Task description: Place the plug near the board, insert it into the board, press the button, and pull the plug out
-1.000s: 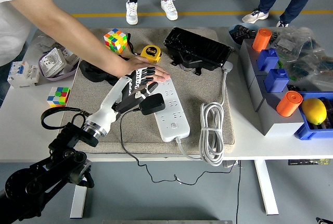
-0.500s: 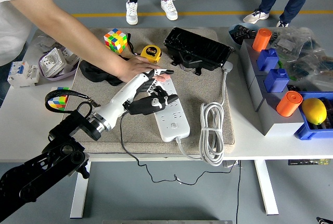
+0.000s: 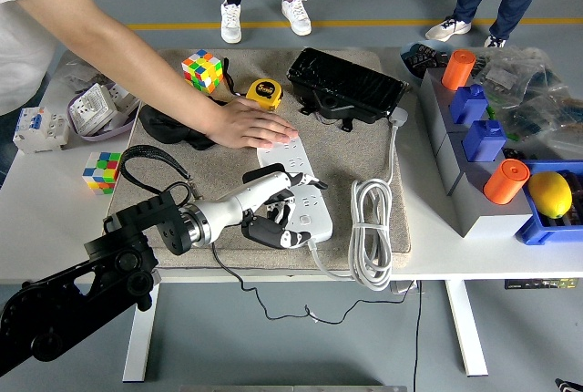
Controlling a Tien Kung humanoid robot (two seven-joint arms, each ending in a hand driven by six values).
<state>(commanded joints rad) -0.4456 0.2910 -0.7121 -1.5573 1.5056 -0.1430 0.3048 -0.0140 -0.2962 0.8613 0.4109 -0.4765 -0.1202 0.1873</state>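
White desk [image 3: 55, 228] under a grey mat [image 3: 182, 173] carries everything we work with. Nearest us, our left hand [image 3: 273, 214] reaches in from the lower left, its fingers [image 3: 290, 199] over the near end of the white board [image 3: 296, 187], by the button, while the black plug sits behind the hand, near the middle of the board at its left side; we cannot tell whether the prongs are seated or only resting there. The plug's thin black cord [image 3: 264, 301] trails off the desk's near edge. Just beside it lies the board's own coiled white cable [image 3: 372, 228]. Farther back, a person's hand [image 3: 250, 126] presses flat on the board's far end, steadying it. Beyond that sit a yellow tape measure [image 3: 265, 92] and a black box [image 3: 346, 87].

Our right hand is out of view.

We judge the risk to be misalignment: pushing with prongs off the socket could skid the plug off the board's edge, or the trailing cord could snag and tug it askew.
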